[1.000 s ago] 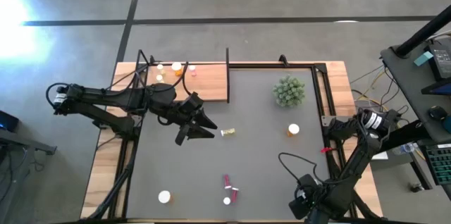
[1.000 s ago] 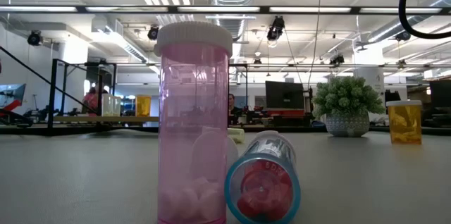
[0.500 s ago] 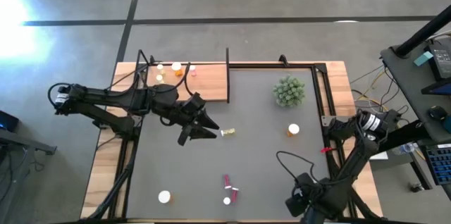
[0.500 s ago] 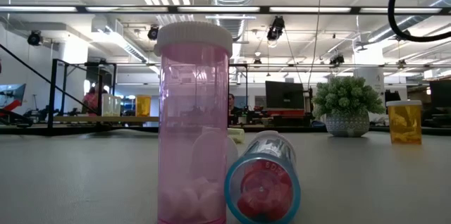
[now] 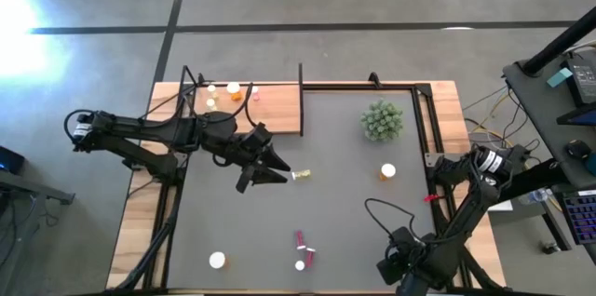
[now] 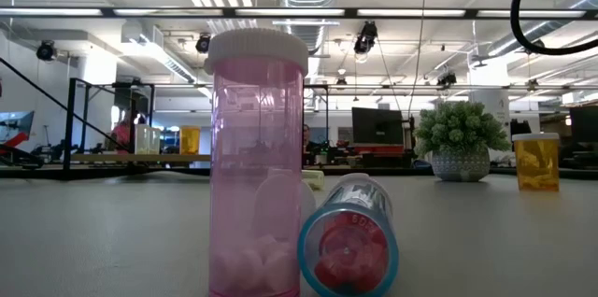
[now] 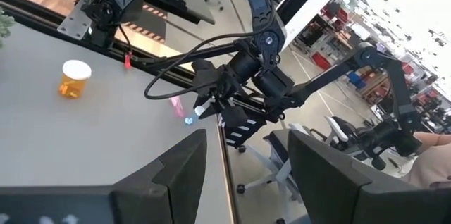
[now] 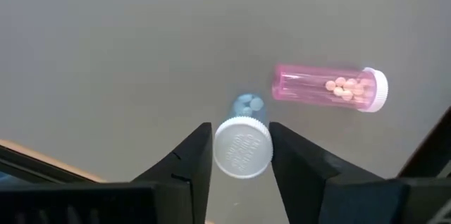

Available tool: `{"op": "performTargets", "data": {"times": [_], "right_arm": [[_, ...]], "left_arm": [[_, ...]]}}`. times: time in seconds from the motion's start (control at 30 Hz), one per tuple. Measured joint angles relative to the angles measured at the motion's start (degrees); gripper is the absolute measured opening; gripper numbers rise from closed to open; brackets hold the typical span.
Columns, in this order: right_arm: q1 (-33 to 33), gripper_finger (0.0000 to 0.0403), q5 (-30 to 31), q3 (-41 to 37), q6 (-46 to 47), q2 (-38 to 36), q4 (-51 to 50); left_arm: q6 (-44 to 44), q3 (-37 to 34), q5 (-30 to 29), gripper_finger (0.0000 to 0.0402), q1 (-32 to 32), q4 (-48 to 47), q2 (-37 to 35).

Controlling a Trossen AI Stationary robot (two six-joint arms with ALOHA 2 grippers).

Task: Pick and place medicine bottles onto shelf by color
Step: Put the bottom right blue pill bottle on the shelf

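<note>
My left gripper (image 5: pixel 282 169) is open over the mat, its fingers pointing toward the table's right edge. A small yellowish bottle (image 5: pixel 301 174) lies just beyond the fingertips, untouched. My right gripper (image 5: pixel 391 270) is partly closed above the near right of the mat. In its wrist view its fingers (image 8: pixel 190 160) frame the white cap of an upright blue bottle (image 8: pixel 243 146) below, gripping it. A pink bottle (image 8: pixel 331 88) lies on its side beside the upright one. The light-wood shelf (image 5: pixel 275 110) at the far left carries several bottles (image 5: pixel 233 88).
An orange bottle (image 5: pixel 387 172) stands right of centre, and a small green plant (image 5: pixel 382 121) stands beyond it. A white-capped bottle (image 5: pixel 217 260) stands at the near left. A black post (image 5: pixel 300 80) rises at the shelf's right end. The mat's near edge (image 8: pixel 42 157) meets the wooden rim.
My right gripper has shifted a little toward the table's left edge, partly closing. The bottles have not moved.
</note>
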Motion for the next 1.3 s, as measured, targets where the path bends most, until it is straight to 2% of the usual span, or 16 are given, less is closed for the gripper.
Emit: {"op": "performTargets", "data": {"times": [0.27, 0.47, 0.73, 0.97, 1.17, 1.3], "right_arm": [[-0.38, 0.0117, -0.07, 0.07, -1.13, -1.05, -0.11], [-4.30, 0.0115, 0.11, 0.24, -8.09, -3.97, -1.01], [-15.95, 0.0125, 3.58, 0.24, -26.91, -5.03, -3.49], [-27.80, 0.0121, 4.28, 0.24, -42.85, -5.89, -3.00], [-39.31, 0.0123, 4.58, 0.44, -57.15, -6.29, 8.63], [-46.07, 0.0125, 4.43, 1.50, -63.22, -5.54, 17.36]], "left_arm": [[0.02, 0.02, 0.00, 0.0183, 0.00, 0.12, 0.13], [0.01, 0.22, 0.00, 0.0183, 0.00, 0.44, 0.13], [0.00, 0.21, 0.02, 0.0183, 0.00, 0.33, 0.13], [0.02, 0.22, 0.66, 0.0183, 0.10, 0.29, -0.60], [0.02, 0.22, 0.90, 0.0183, 0.13, -0.17, -2.22], [0.34, 0.20, 0.96, 0.0183, 0.46, -2.44, -4.32]]}}
